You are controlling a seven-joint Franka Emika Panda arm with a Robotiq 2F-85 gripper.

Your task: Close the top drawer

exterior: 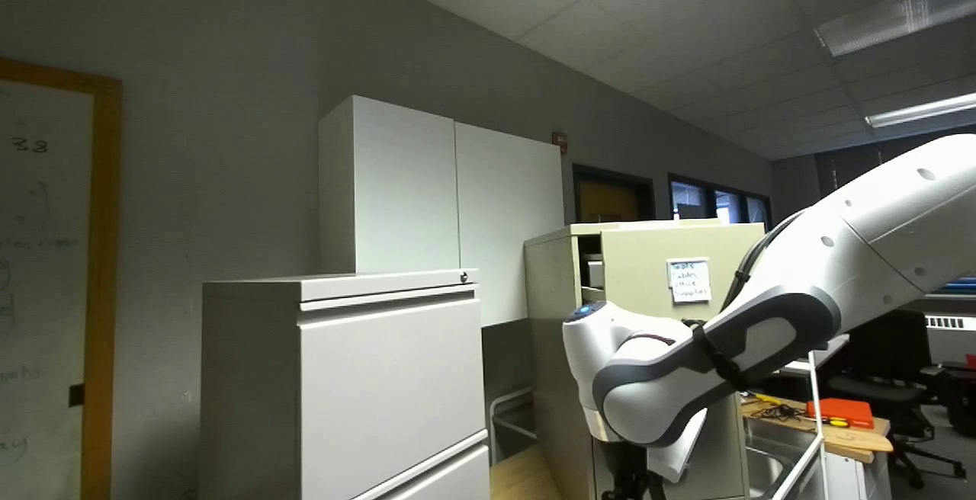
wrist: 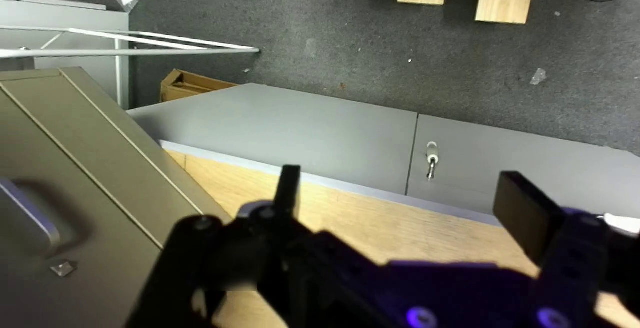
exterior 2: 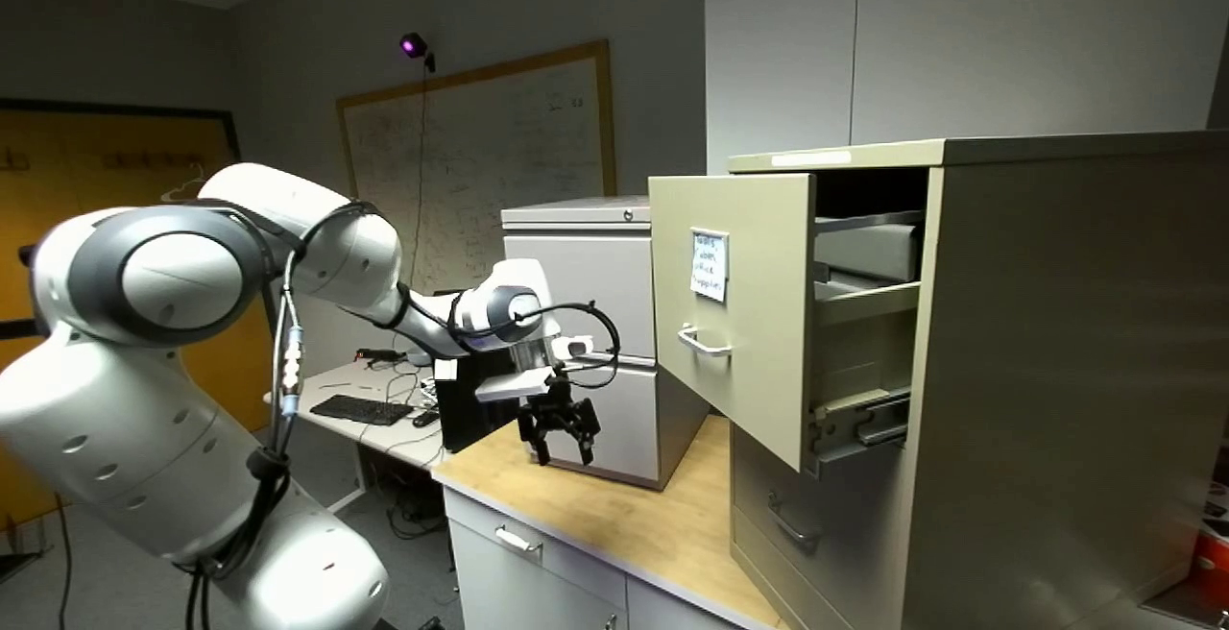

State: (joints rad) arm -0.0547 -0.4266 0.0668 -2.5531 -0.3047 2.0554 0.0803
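One gripper hung pointing down above the wooden counter. It was released: in the wrist view its fingers stood wide apart with nothing held between them. The top drawer stood extended from the beige filing cabinet, uppermost in its stack and, in an exterior view, apart from the gripper. In that view it lay to the picture-right of the gripper, which hung before the face of the pale grey cabinet. In both exterior views the gripper sat lower in view than the drawer's label. The drawer's long axis ran level, from its front panel back into the cabinet; the fingers pointed down, across that axis. Closing appeared to require a shift toward the panel, then a push along the axis; a grasp seemed unnecessary.

The panel was flat, tan and rectangular. The handwritten label appeared to read "Tools, Cables, Office Supplies," with a bright bar handle below it. Behind the panel, a metal slide rail and a grey box-like item were exposed.
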